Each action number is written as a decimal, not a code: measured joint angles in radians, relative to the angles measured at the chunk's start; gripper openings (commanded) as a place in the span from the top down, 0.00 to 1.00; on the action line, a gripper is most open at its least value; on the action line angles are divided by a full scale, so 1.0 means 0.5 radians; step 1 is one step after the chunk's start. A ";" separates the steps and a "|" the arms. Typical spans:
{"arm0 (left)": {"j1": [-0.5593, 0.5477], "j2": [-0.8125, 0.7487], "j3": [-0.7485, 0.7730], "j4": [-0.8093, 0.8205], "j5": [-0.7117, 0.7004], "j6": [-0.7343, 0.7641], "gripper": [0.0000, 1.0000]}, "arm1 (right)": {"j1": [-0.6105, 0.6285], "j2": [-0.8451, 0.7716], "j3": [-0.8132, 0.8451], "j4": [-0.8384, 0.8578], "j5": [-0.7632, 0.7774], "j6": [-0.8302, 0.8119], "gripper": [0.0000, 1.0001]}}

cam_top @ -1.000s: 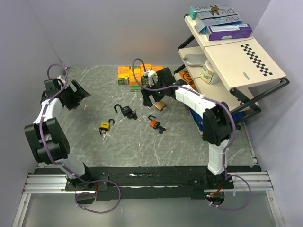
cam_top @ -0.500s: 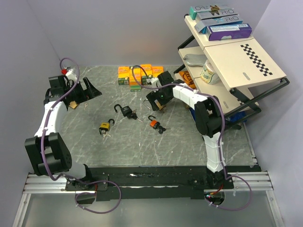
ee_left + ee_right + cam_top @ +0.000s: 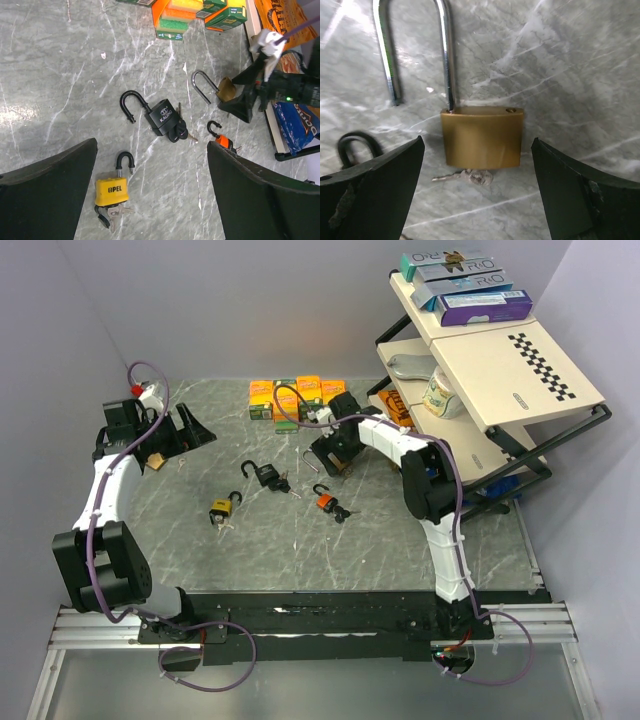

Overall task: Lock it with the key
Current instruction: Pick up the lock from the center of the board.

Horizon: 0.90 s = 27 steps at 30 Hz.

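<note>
**Right pincer poised over the open brass lock**

The right pincer (image 3: 477, 192) stood wide open, holding nothing, with the brass padlock (image 3: 482, 136) lying flat directly below it, centred between the two dark fingers (image 3: 370, 195). The lock's long axis ran crosswise to the closing line of the jaws. Its shackle (image 3: 415, 50) pointed away beyond the fingertips, and the key (image 3: 465, 176) stuck out of the end nearer the pincer. In my judgement, a straight descent would bracket the body's two narrow sides. This arm was by far the nearer one. The left pincer (image 3: 150, 200) was equally wide and empty, and the brass lock lay well ahead of it and off to its right (a black padlock (image 3: 165, 116), a yellow one (image 3: 110, 191) and an orange one (image 3: 223, 142) were closer to it).

The body was a smooth, satin brass block with rounded corners. The shackle was a polished steel hoop, swung open with one leg free. The key looked small, thin and silvery. The grey marbled tabletop (image 3: 570, 60) looked glossy and probably slippery.
</note>
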 measured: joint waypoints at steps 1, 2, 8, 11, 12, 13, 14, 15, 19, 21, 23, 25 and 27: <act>0.000 0.000 0.000 0.001 0.001 0.000 0.04 | 0.000 0.027 0.018 -0.020 0.005 -0.006 0.05; 0.000 0.000 0.000 0.001 0.002 -0.001 0.04 | 0.000 0.051 0.037 -0.034 0.011 -0.014 0.05; 0.000 0.000 0.000 0.027 0.004 -0.002 0.03 | 0.000 0.150 0.218 -0.175 0.040 -0.032 0.22; 0.000 0.000 0.001 0.034 0.002 -0.002 0.02 | 0.002 0.188 0.291 -0.228 0.063 -0.037 0.45; 0.000 0.001 0.003 0.035 0.003 -0.003 0.03 | 0.002 0.192 0.298 -0.239 0.057 -0.037 0.52; 0.000 0.002 0.007 0.036 0.004 -0.003 0.03 | 0.005 0.192 0.298 -0.241 0.081 -0.045 0.65; 0.000 0.005 0.014 0.037 0.007 -0.002 0.04 | 0.005 0.191 0.294 -0.236 0.077 -0.052 0.72; 0.000 0.009 0.027 0.036 0.015 -0.002 0.04 | 0.005 0.187 0.287 -0.227 0.076 -0.063 0.79; -0.006 0.042 0.104 0.035 0.087 0.046 0.03 | 0.005 0.127 0.187 -0.150 0.018 -0.079 1.00; -0.018 0.053 0.126 0.028 0.146 0.092 0.01 | 0.002 0.073 0.105 -0.110 -0.039 -0.101 1.00; -0.036 0.067 0.146 0.015 0.227 0.169 0.03 | 0.001 0.008 0.008 -0.090 -0.119 -0.116 1.00; -0.066 0.086 0.168 -0.029 0.314 0.272 0.05 | 0.001 -0.069 -0.066 -0.100 -0.230 -0.130 1.00; -0.094 0.100 0.170 -0.072 0.401 0.379 0.07 | 0.001 -0.147 -0.095 -0.117 -0.331 -0.141 1.00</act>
